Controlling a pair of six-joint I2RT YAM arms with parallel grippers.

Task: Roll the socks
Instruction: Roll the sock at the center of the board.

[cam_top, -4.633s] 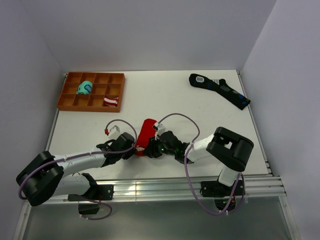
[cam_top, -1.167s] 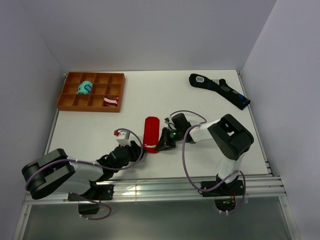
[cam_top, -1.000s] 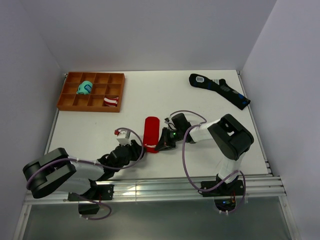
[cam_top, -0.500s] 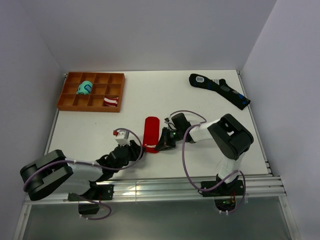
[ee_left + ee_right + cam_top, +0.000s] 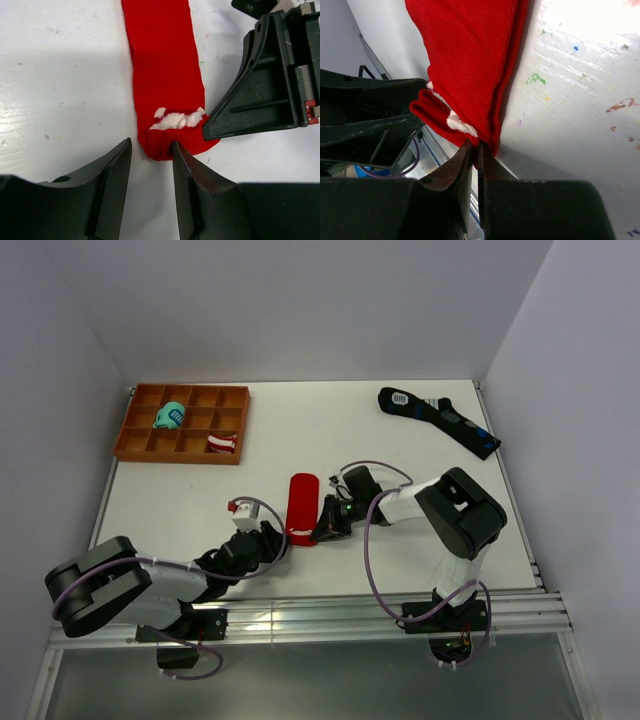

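Observation:
The red socks (image 5: 301, 505) lie flat as a narrow strip on the white table, white motif (image 5: 177, 120) at the near end. My left gripper (image 5: 150, 154) is open just short of that end (image 5: 162, 147); its right finger (image 5: 182, 160) touches the folded edge. In the top view the left gripper (image 5: 277, 541) sits to the lower left of the strip. My right gripper (image 5: 476, 150) is shut, pinching the near right corner of the socks (image 5: 470, 60). It comes in from the right (image 5: 322, 531), and its body shows in the left wrist view (image 5: 260, 95).
An orange compartment tray (image 5: 135, 430) stands at the back left, holding a teal bundle (image 5: 170, 416) and a red-and-white striped bundle (image 5: 222, 443). Long black socks (image 5: 438, 418) lie at the back right. Walls close in both sides; a metal rail (image 5: 320, 615) runs along the front.
Little has moved over the last second. Since the oldest frame the socks have been laid out straight, the right arm has stayed on their right side, and the left gripper has opened.

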